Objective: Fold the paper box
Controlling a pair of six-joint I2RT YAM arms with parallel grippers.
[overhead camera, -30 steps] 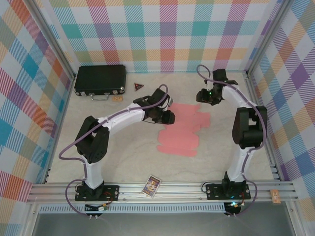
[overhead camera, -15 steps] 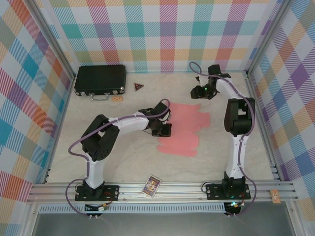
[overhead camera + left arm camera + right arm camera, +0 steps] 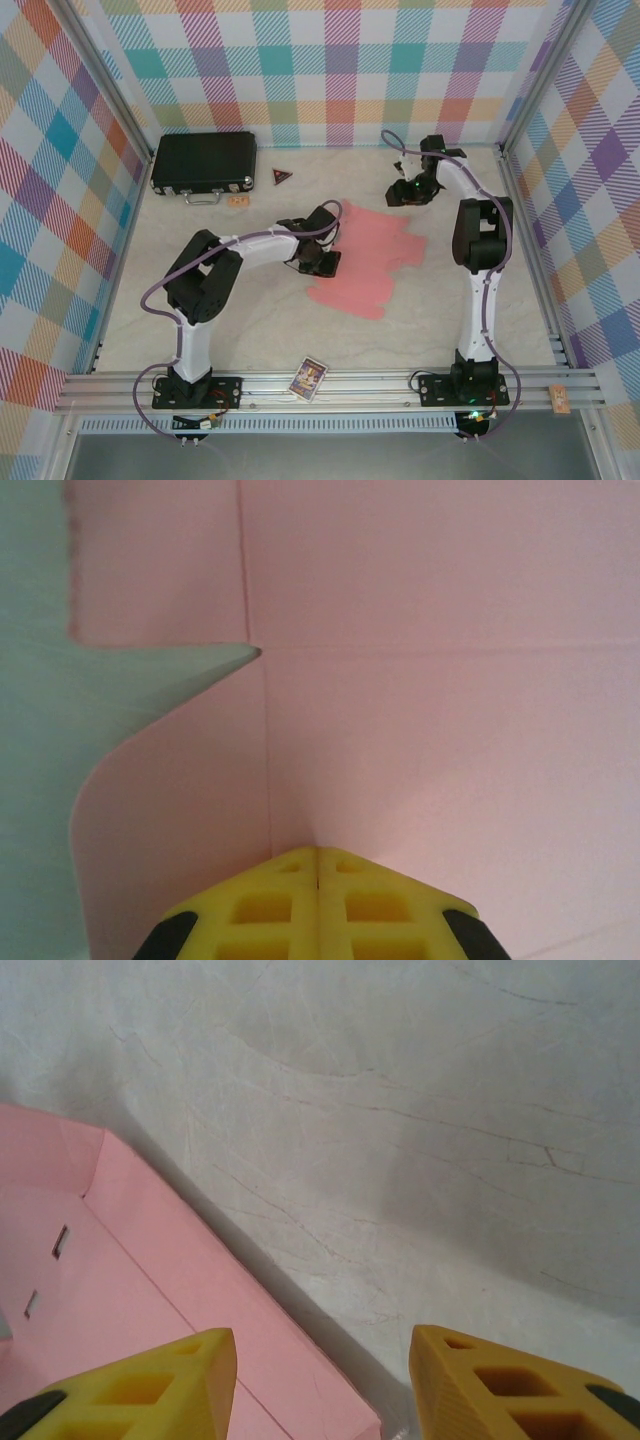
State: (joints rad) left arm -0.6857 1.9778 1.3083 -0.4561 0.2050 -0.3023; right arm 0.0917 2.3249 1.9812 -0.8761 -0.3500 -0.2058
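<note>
— Pink paper box lies flat mid-table, and our left gripper is shut on top of it, yeah?
— Yep. Our right gripper hangs half-open and empty near the far edge. We should lift slowly, along the score line.

Black case blocks far-left corner; paper box covers centre; near-left tabletop passable.

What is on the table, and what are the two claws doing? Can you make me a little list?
paper box: flat pink sheet, not folded yet
left gripper: shut, on top of the sheet
right gripper: open, holding nothing, beside the sheet's far edge
black case: closed, far left corner
picture card: near edge, between the arm bases
</note>
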